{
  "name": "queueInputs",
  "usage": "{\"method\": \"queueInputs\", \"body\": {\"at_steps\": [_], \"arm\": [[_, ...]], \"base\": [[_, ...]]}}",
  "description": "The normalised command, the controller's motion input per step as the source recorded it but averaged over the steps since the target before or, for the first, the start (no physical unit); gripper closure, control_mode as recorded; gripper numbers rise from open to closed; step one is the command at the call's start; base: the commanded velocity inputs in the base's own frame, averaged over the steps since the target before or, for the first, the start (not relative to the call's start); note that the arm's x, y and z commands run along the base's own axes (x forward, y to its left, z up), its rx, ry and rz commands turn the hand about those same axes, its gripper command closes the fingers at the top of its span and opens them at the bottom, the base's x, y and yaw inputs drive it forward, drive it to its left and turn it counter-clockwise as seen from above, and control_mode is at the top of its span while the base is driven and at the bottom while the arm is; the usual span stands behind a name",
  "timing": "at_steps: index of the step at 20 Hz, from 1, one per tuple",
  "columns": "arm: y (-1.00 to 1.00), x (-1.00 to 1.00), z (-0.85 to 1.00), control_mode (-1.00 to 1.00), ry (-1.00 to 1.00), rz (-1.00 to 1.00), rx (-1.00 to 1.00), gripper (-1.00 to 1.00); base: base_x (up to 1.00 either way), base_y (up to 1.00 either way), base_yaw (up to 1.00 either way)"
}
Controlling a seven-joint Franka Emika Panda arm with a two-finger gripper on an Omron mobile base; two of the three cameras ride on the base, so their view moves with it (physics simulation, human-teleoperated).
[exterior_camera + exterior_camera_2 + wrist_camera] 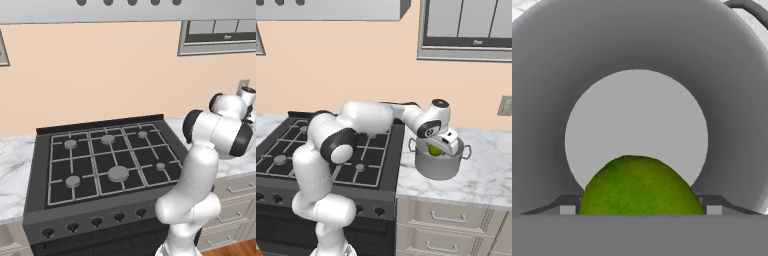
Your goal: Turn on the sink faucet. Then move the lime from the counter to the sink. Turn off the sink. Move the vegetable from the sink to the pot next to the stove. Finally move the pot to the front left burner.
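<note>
Here, going left to right: black gas stove (pixel 107 160) with grey grates and round grey burner caps sits at the left, row of front knobs along its near edge, all burners bare. White marble counter (pixel 491 182) with grey veins runs right of it, over beige cabinets (pixel 451 225). Wide cylindrical grey steel pot (pixel 440 161) stands on the counter just beside the stove's right edge, near the counter's left end, two small side handles showing. White arm reaches from lower left across the stove's right side, gripper (pixel 442 148) down in the pot mouth. Small round glossy green lime (pixel 641 186) sits between the dark fingertips (pixel 567 204), jaws apart, flanking it; contact can't be told. Hand view looks straight down at the pot's round flat floor, lime above it.
</note>
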Motion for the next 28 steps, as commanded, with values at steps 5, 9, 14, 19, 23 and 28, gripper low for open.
{"method": "queueInputs", "body": {"at_steps": [5,9,14,19,23,28], "arm": [[0.00,0.09,-0.18,-1.00,0.00,0.05,0.00,1.00],[0.00,0.08,-0.19,-1.00,0.00,0.05,0.00,1.00],[0.01,0.08,-0.20,-1.00,0.00,0.05,0.00,-1.00],[0.00,0.02,-0.02,-1.00,0.00,0.05,0.00,-1.00],[0.04,0.00,0.00,-1.00,0.00,0.02,0.00,-1.00],[0.23,-0.05,0.04,-1.00,-0.01,0.01,0.00,-1.00]], "base": [[0.00,0.00,0.00],[0.00,0.00,0.00],[0.00,0.00,0.00],[0.00,0.00,0.00],[0.00,0.00,0.00],[0.00,0.00,0.00]]}}
